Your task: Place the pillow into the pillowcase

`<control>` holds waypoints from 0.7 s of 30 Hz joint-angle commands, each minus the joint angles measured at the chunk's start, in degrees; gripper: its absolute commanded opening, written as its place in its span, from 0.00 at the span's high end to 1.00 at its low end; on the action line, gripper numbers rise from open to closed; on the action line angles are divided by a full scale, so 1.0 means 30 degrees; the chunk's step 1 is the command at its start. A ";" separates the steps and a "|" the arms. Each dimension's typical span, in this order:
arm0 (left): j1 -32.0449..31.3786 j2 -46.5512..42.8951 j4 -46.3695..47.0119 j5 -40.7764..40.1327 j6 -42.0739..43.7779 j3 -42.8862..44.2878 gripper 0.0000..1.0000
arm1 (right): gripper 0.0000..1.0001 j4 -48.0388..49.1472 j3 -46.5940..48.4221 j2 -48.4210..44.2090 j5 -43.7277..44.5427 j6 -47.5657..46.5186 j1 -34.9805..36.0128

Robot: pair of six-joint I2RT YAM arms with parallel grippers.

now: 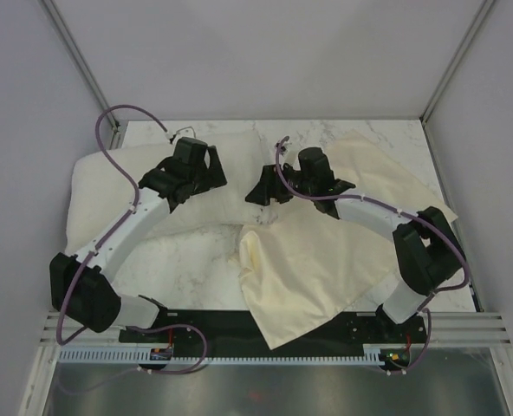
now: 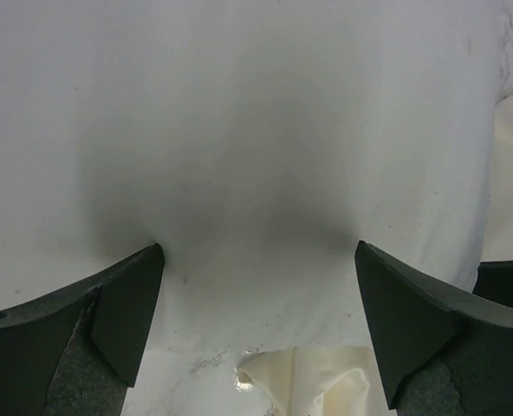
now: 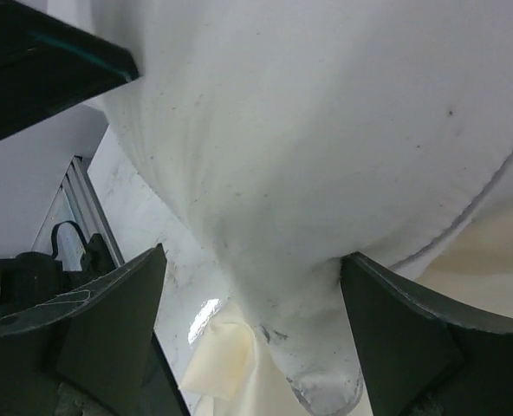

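The plump off-white pillow (image 1: 109,186) lies at the back left of the table. My left gripper (image 1: 206,171) hovers over its right half, open; in the left wrist view the pillow (image 2: 256,130) fills the frame beyond the wide-apart fingertips (image 2: 152,260). My right gripper (image 1: 267,187) is at the pillow's right corner. It is open, and the corner (image 3: 326,364) hangs between its fingers, touching only the right finger (image 3: 369,295). The wrinkled cream pillowcase (image 1: 317,269) lies spread on the right, just below that corner, with one end draped over the table's front edge.
The marble table (image 1: 187,260) is walled in by grey panels with metal posts (image 1: 83,61) at the back corners. A slotted rail (image 1: 239,351) runs along the front by the arm bases. A folded pillowcase edge (image 2: 300,381) lies just in front of the pillow.
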 commanded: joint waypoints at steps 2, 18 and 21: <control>-0.2224 0.1723 -0.1736 -0.1686 0.1956 0.3183 0.00 | 0.09 -0.0124 -0.0704 -0.3040 -0.0828 -0.1391 0.0052; -0.0093 0.6045 0.0272 -0.0610 0.1080 0.2114 0.95 | 0.08 -0.4927 -0.4480 -0.7029 0.3211 -0.3530 0.0489; 0.1635 0.2499 0.1508 0.0503 0.0173 0.0121 0.98 | 0.08 -0.4990 -0.5127 -0.7148 0.4006 -0.4467 0.2122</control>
